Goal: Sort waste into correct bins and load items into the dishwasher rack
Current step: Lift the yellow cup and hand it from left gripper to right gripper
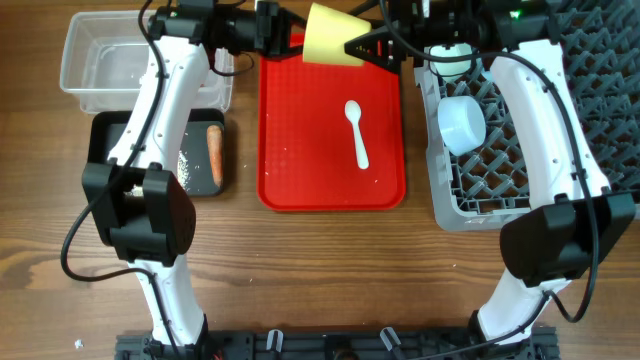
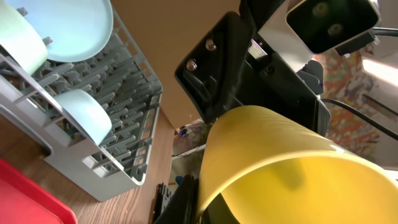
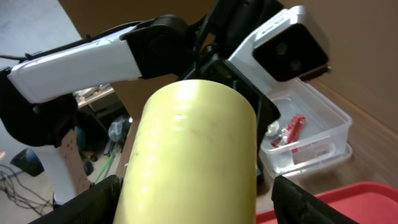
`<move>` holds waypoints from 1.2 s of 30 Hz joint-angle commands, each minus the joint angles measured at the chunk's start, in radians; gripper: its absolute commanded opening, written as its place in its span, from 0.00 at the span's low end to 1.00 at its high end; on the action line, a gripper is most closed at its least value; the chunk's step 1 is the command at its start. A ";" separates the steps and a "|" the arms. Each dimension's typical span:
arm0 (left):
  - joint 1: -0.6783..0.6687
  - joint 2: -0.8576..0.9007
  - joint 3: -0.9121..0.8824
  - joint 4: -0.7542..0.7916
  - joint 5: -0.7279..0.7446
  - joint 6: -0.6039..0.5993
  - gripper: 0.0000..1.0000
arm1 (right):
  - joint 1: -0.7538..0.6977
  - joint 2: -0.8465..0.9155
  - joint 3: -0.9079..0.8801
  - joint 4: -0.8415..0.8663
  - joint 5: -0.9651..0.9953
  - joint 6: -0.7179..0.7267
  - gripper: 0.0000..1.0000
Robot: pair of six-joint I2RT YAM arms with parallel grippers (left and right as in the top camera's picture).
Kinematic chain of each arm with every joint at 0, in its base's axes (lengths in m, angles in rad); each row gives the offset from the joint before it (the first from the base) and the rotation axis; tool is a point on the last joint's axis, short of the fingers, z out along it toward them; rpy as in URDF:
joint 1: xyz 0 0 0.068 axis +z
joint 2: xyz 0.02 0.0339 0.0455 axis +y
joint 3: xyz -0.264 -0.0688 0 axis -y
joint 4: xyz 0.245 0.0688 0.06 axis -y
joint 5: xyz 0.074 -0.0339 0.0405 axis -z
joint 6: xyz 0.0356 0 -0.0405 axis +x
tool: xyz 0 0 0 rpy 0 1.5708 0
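Observation:
A yellow cup (image 1: 332,35) hangs on its side above the far edge of the red tray (image 1: 290,160). My left gripper (image 1: 290,38) is shut on its rim; in the left wrist view a black finger (image 2: 185,200) presses the rim of the cup (image 2: 280,162). My right gripper (image 1: 365,47) is open around the cup body (image 3: 193,155), with its fingers (image 3: 305,202) on either side and a small gap at the right. A white spoon (image 1: 356,130) lies on the tray. The grey rack (image 1: 500,200) holds a pale blue bowl (image 1: 461,124) and a plate (image 2: 74,28).
At the far left, the clear tub (image 1: 110,65) holds a red wrapper (image 3: 291,130). The black tray (image 1: 105,140) in front of it holds a carrot (image 1: 214,150) and white rice (image 1: 186,168). Both arms meet above the tray's far end.

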 commanded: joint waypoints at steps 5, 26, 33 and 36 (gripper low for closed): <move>-0.002 -0.006 0.012 0.003 0.045 0.006 0.04 | 0.028 0.020 0.003 -0.010 -0.029 -0.027 0.74; -0.002 -0.006 0.012 0.045 0.045 0.005 0.04 | 0.038 0.020 0.003 -0.032 0.034 -0.026 0.71; -0.002 -0.006 0.012 0.045 0.045 0.005 0.04 | 0.037 0.020 0.003 -0.048 0.090 -0.026 0.78; -0.002 -0.006 0.012 0.045 0.045 0.005 0.04 | 0.037 0.020 0.003 -0.046 0.099 -0.027 0.78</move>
